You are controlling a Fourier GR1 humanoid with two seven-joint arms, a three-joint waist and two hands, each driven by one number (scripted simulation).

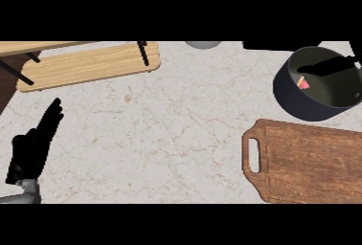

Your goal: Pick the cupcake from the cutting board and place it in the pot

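The cupcake [303, 84], small and pink with a pale base, lies inside the dark round pot [290, 95] at the upper right, against its left inner wall. My right hand [329, 65] shows as a black shape over the pot's mouth, coming in from the right edge. Its fingers point left and look straight, and their tips are just above the cupcake and apart from it. The brown cutting board [311, 162] with a handle slot lies at the lower right with nothing on it. My left hand [35, 143] rests open at the far left, fingers up.
A light wooden board [92, 64] with black legs across it lies at the upper left. A grey round object [203, 44] peeks in at the top edge, and a black shape [272, 45] lies beside the pot's top.
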